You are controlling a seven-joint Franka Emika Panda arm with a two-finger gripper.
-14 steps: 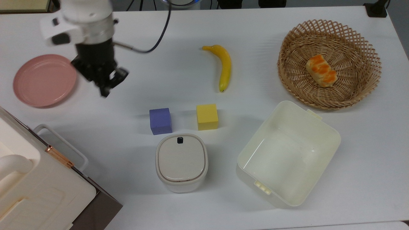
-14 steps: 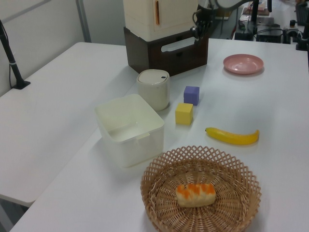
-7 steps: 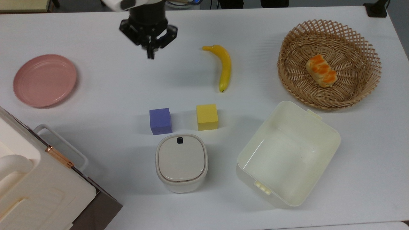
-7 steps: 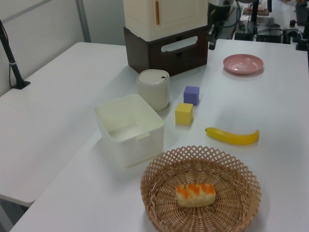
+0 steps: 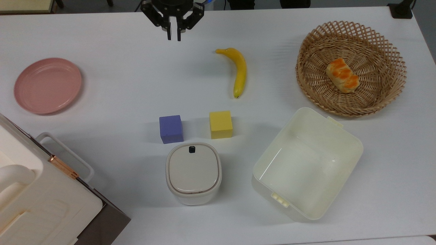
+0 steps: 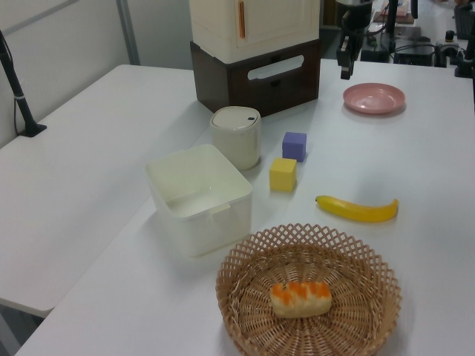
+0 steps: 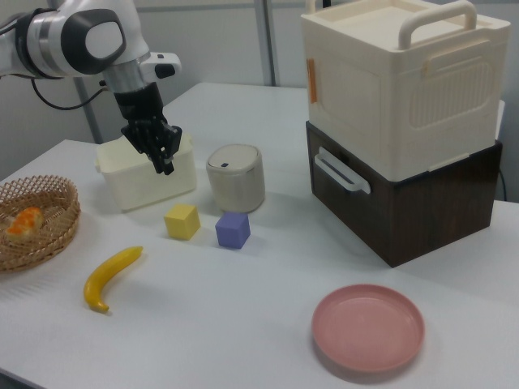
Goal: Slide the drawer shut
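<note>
while the top view hides its front, the drawer (image 7: 381,190) sits flush.

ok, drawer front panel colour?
Dark brown wood-grain drawer front panel with a white loop handle; clearest in the right view.

White arm (image 7: 81,32), grey joint cap, black gripper (image 7: 162,154).

You see a wide white rectangular table (image 5: 119,85) with a matte top under even, soft light. In the left view a second white table (image 6: 67,185) stands just beside it, a black pole (image 6: 16,81) rising from it. Behind are pale grey walls (image 7: 211,40).
</note>
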